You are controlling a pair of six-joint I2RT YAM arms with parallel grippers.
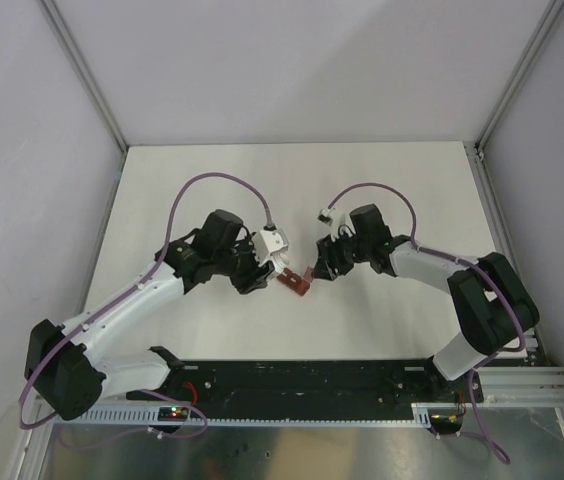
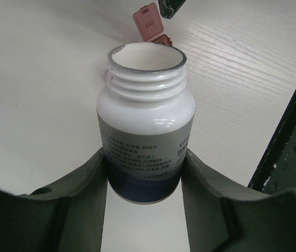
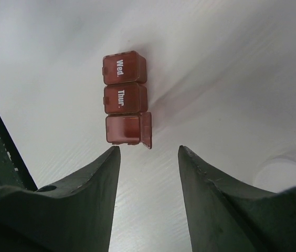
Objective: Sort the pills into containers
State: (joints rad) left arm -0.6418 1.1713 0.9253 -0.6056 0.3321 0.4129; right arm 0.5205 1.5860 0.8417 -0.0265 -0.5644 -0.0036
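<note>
The left gripper (image 2: 145,157) is clamped on a white bottle (image 2: 145,105), which is gripped by its lower body between both fingers. The bottle's threaded mouth is uncapped and pointed away from the wrist. Just beyond that mouth, the dark red pill box (image 2: 149,23) is seen on the white table (image 1: 382,190) with one lid raised. The right gripper (image 3: 149,152) is held with its jaws apart and nothing between them. The pill box is placed just ahead of its fingertips, untouched. The compartment nearest the tips is open, its lid swung aside. The two beyond it, marked "Thur." and "Wed.", are shut.
</note>
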